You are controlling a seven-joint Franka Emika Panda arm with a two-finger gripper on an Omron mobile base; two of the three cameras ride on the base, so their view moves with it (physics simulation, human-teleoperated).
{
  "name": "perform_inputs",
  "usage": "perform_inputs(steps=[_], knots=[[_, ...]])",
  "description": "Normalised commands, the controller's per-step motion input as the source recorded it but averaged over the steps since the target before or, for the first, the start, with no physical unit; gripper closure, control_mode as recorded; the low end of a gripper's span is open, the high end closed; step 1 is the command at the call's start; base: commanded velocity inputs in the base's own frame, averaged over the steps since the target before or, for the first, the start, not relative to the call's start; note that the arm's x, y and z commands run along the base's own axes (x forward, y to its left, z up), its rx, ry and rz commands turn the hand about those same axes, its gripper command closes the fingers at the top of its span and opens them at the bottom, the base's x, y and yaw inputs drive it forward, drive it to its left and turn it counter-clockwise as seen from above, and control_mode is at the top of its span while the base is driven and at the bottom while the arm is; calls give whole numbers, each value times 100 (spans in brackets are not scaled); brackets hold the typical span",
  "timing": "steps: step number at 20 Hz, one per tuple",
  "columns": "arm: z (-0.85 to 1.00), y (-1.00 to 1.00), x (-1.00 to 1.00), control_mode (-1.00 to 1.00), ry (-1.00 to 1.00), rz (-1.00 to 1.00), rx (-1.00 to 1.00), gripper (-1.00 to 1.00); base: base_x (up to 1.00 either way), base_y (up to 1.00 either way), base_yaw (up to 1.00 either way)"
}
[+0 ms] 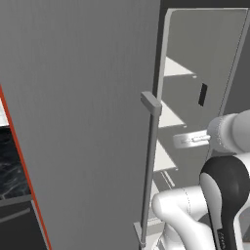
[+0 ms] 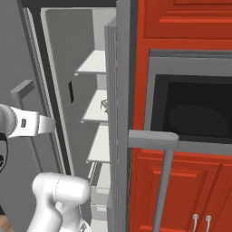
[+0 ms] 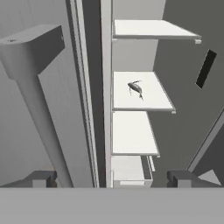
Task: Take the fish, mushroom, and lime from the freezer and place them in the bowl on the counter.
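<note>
Grey brushed-metal freezer (image 1: 88, 122) stands with door ajar, long vertical bar handle (image 1: 149, 166) on door edge. Small grey fish (image 3: 136, 88) lies on second pale shelf (image 3: 151, 103) from top inside freezer; mushroom, lime not made out. Two-finger gripper (image 3: 112, 178) spread wide, empty, facing shelves from outside freezer. Fish likely light, stiff, slick; pinch across mid-body, not tail.

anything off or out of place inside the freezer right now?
Nothing damaged or spilled. The freezer stands open; the fish lies alone on a middle shelf. No mushroom or lime is visible on the shelves in view. The gripper is open, holding nothing.
</note>
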Motion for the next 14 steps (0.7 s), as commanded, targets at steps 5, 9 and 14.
perform_inputs(steps=[5, 9, 14], knots=[[0, 0, 0, 100, 0, 0, 0, -100, 7, -57, 0], [1, -12, 3, -100, 0, 0, 2, -100, 9, -34, 0], [5, -54, 0, -100, 0, 0, 3, -100, 0, 0, 0]])
